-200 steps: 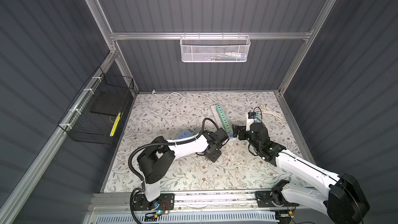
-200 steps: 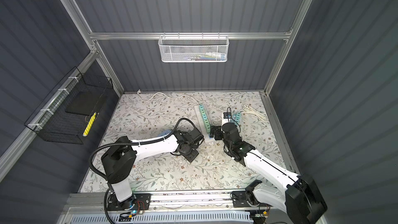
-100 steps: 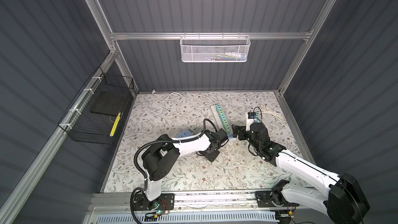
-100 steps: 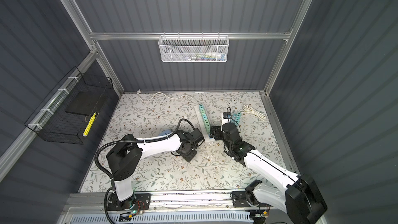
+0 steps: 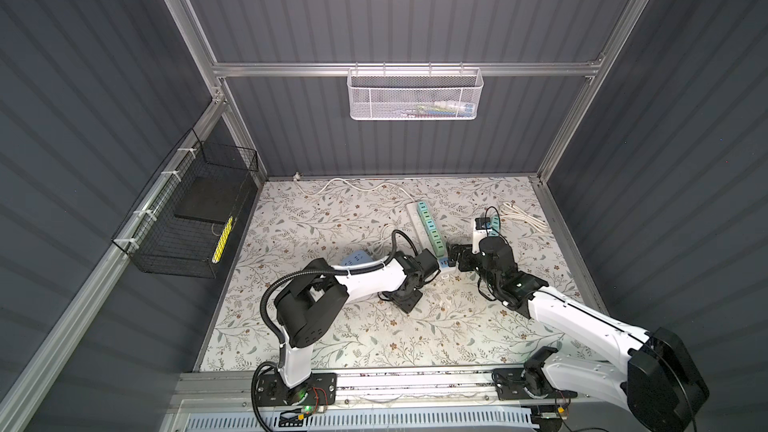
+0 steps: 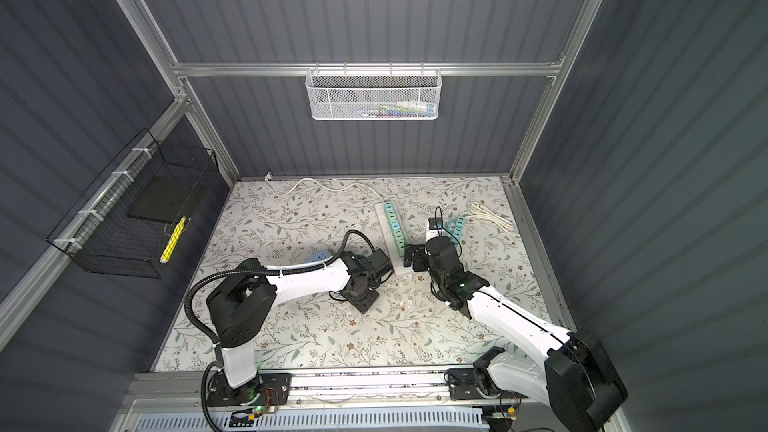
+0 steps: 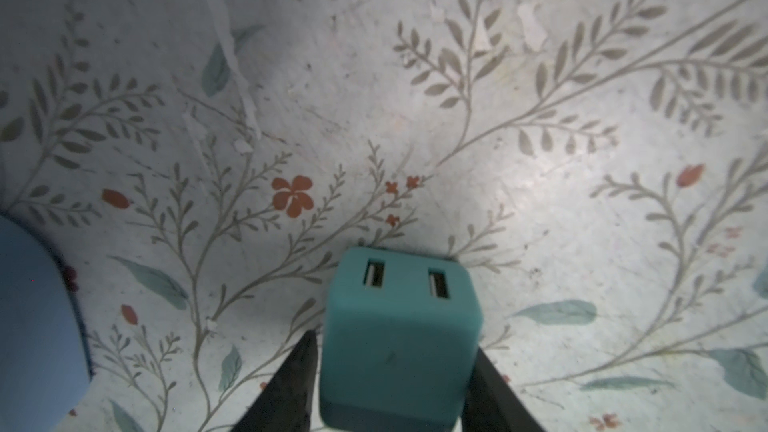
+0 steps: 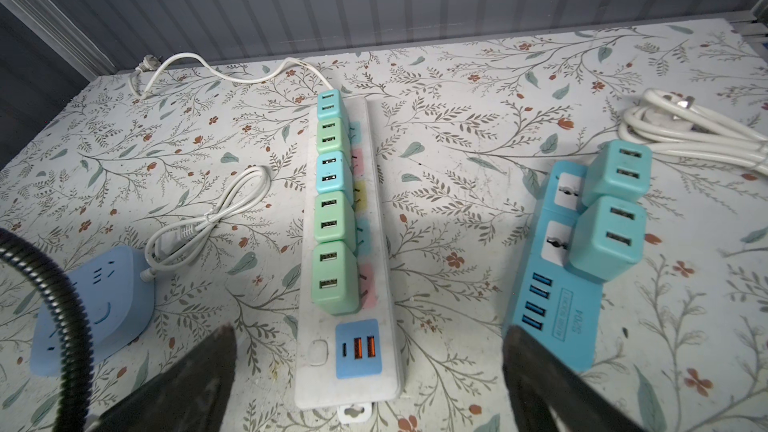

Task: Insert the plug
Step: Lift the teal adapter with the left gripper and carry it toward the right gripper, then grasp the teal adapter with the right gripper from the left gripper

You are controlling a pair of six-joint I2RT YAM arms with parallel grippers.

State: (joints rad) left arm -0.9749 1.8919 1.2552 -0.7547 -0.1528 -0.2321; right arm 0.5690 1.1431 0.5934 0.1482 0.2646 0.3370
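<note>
The floral-patterned tabletop (image 5: 316,218) bears a long white power strip (image 8: 380,201), a blue socket strip (image 8: 577,305), a pale blue rounded socket block (image 8: 99,292), a looped white cable (image 8: 189,231) and a bundled white cord (image 8: 681,135).

We see dark ribbed walls (image 5: 374,14) framed in aluminium around a floral counter (image 5: 316,218), a white mesh basket (image 5: 386,97) at twelve o'clock, a black wire basket (image 5: 166,251) at nine o'clock.

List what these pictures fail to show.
Prongs of the teal charger: left wrist view, behind its own body.
Sockets of the white power strip: right wrist view, covered by five chargers.
Contents of the white mesh basket: both top views, too small, behind mesh.
</note>
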